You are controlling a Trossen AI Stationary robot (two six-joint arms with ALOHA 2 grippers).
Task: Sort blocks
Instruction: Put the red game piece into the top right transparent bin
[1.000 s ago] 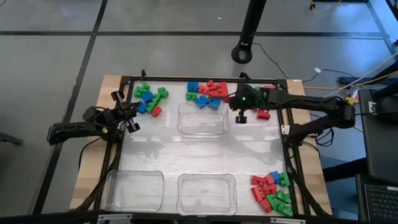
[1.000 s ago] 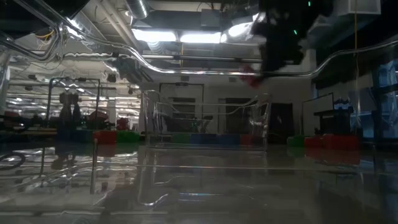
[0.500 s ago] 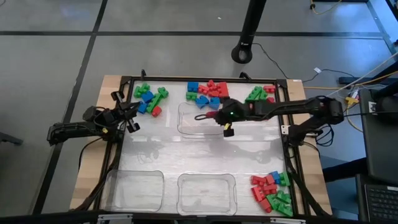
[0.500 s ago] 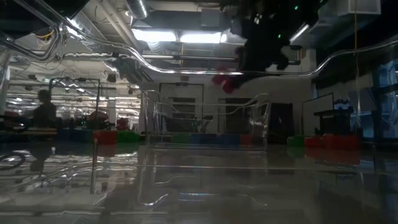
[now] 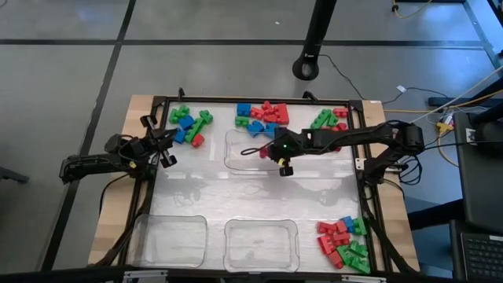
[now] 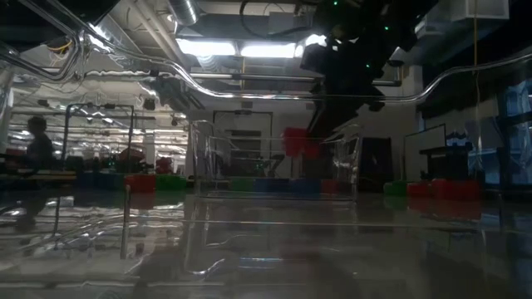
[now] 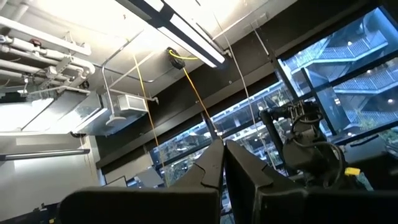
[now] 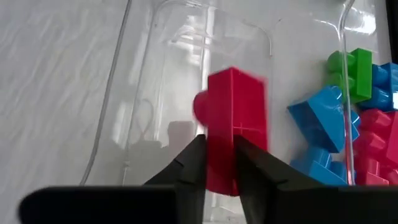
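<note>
Red block (image 8: 233, 127) sits between the right gripper (image 8: 219, 163) fingers, over the clear tray (image 5: 255, 149) at the table's far middle; whether the fingers still pinch it I cannot tell. Left gripper (image 5: 163, 149) waits pressed together at the left edge

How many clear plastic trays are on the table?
3: one tray at the far middle, one at the near left, one at the near middle. None seems hidden.
</note>
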